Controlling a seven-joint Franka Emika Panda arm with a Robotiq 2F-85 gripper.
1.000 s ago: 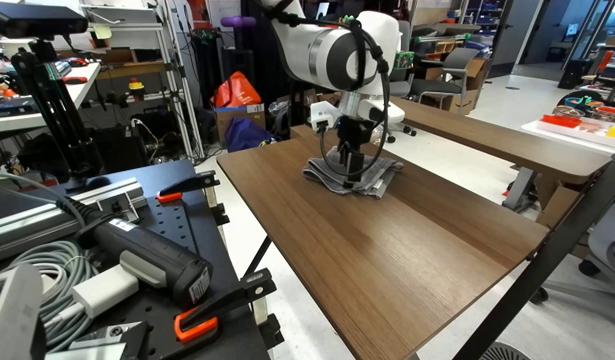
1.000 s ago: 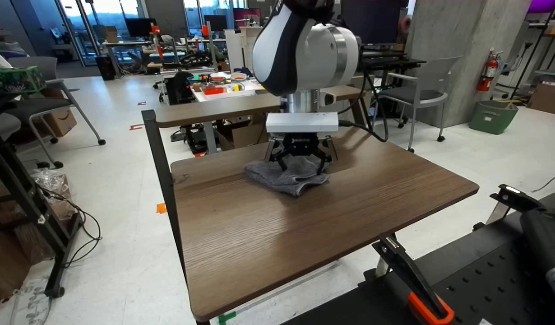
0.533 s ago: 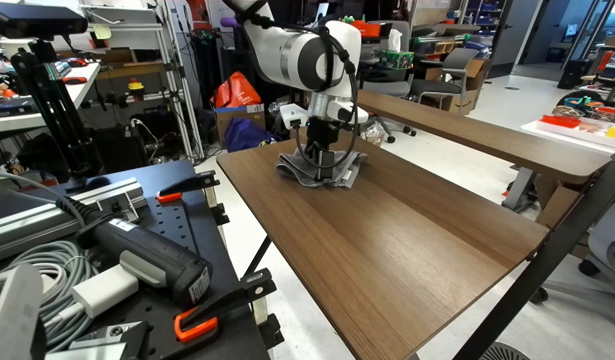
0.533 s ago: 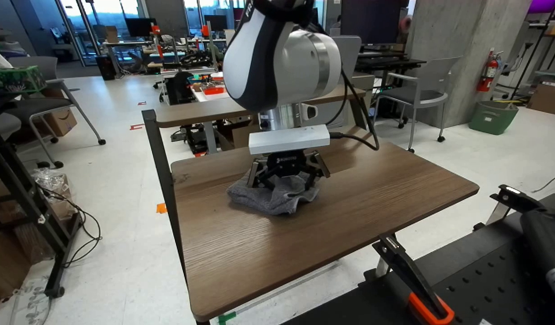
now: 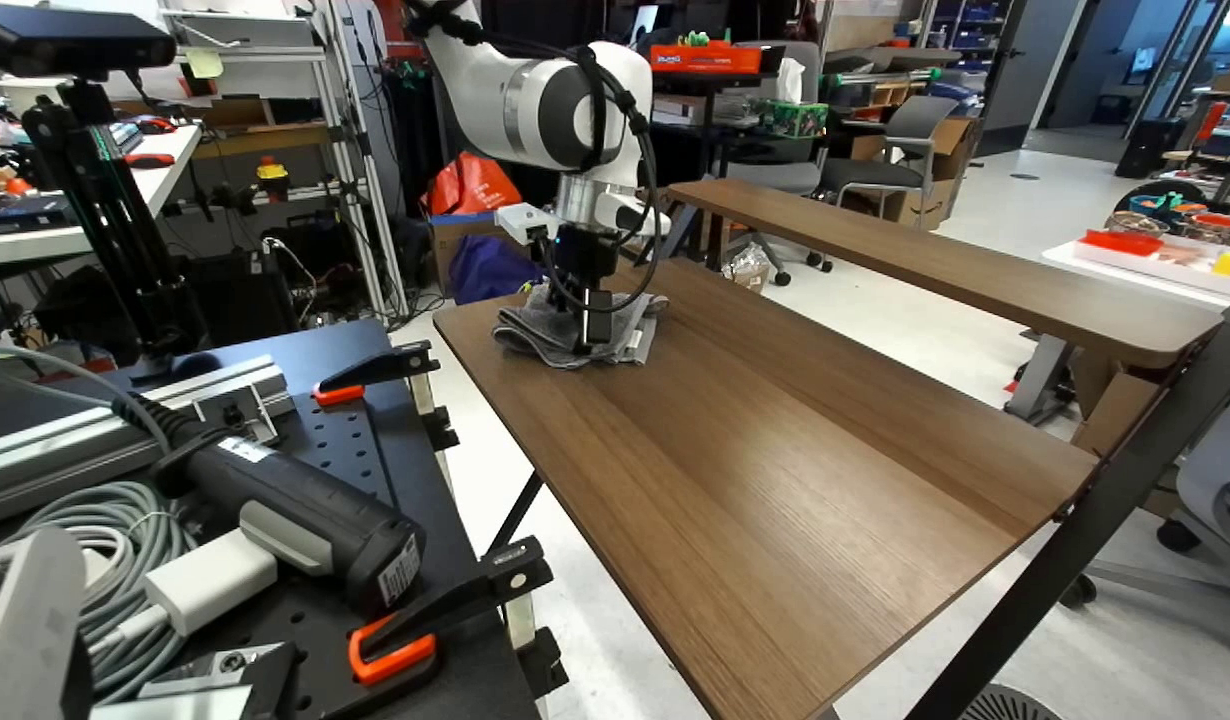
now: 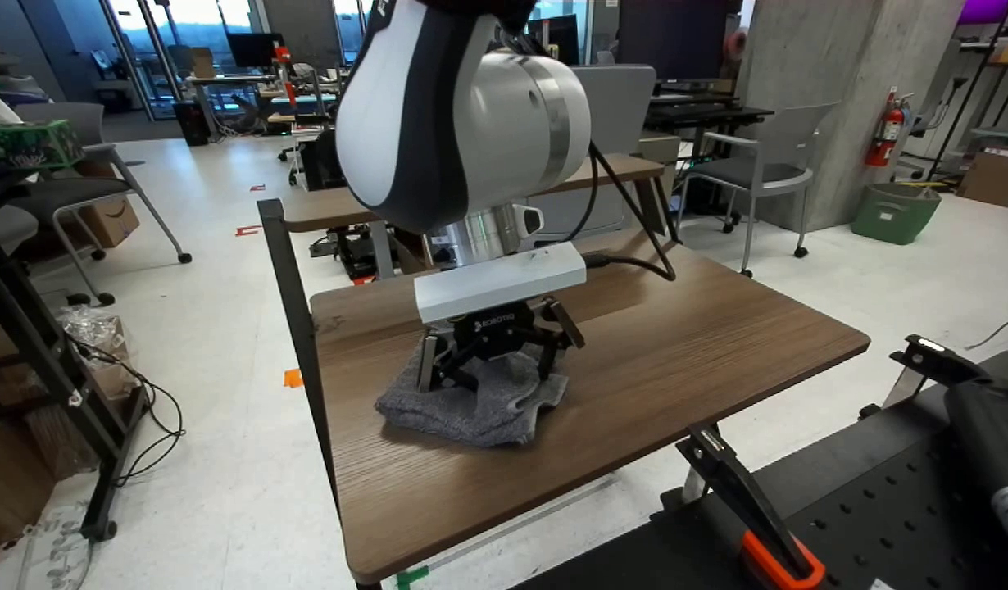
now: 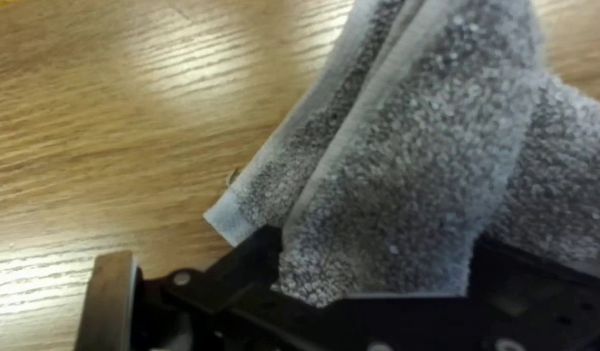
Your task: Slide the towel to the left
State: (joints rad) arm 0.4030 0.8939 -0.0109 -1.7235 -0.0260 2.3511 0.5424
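Note:
The towel is a folded grey cloth with layered edges. It lies rumpled on the wooden table, near its far left corner in an exterior view [image 5: 540, 338] and left of the middle in an exterior view [image 6: 463, 419]. My gripper [image 5: 595, 330], also in an exterior view [image 6: 504, 381], points down onto the towel. Its fingers are spread wide and press into the cloth. In the wrist view the towel [image 7: 407, 170] bulges between the spread fingers [image 7: 375, 236] at the bottom. The fingertips are partly hidden by the cloth.
The wooden table [image 5: 735, 460] has a black post [image 6: 291, 287] at one end and a raised wooden shelf [image 5: 935, 260] behind. A black bench [image 5: 375, 440] with orange-handled clamps, a dark handheld tool [image 5: 295, 500] and cables stands beside the table, across a gap.
My gripper and the towel have moved together across the table. They went left in an exterior view, and left and nearer the camera in an exterior view. The gripper has tilted slightly; the fingers stay spread.

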